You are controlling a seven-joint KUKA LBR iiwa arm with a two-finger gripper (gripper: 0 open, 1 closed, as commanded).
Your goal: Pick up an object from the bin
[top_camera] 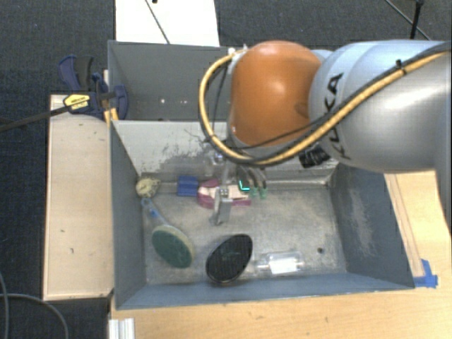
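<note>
The end effector [222, 205] hangs over the pink-and-purple thing [210, 195] near the back wall of the bin [360, 217] (blue block [187, 186] just beside) — spread or pinched, I cannot tell. A closing grasp might snag both, or slip off.

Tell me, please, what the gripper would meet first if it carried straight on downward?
Likely the small pink-and-purple object that the gripper hangs over; depth is unclear, so it might touch the grey metal bin floor beside it instead.

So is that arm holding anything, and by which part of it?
It cannot be told: the gripper is down at a pink and white thing by the back wall of the bin.
</note>
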